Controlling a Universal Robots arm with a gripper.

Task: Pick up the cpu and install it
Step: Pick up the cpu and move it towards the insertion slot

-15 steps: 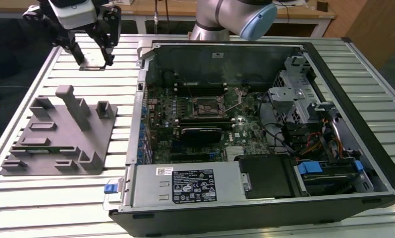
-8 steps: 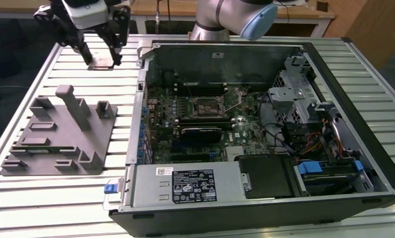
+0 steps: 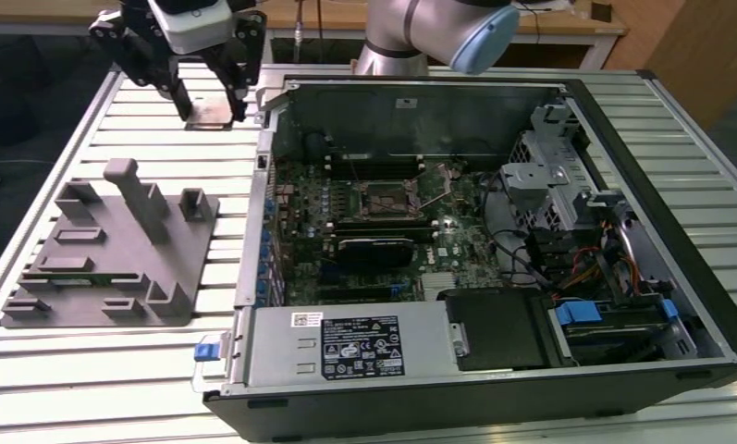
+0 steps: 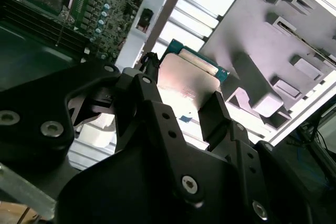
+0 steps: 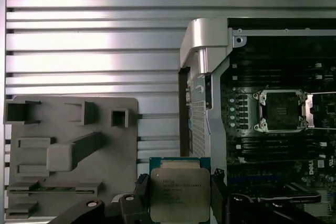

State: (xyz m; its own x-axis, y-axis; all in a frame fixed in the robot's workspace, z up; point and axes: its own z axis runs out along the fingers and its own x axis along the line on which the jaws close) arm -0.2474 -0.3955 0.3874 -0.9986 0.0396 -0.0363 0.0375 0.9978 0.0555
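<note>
Jaws: clamped on the cpu [image 5: 180, 192], pinching two opposite edges. I'd say that's to keep it flat, lid up.
Cpu: up in the air over the bench [image 3: 97, 370], just outside the case [image 3: 260, 185] wall, clear of the tray [image 3: 109, 268].
Socket [image 5: 281, 109]: open and bare inside the case.
Bench: slatted metal, carrying tray and case.
Room: wooden furniture [image 3: 695, 46] behind.
</note>
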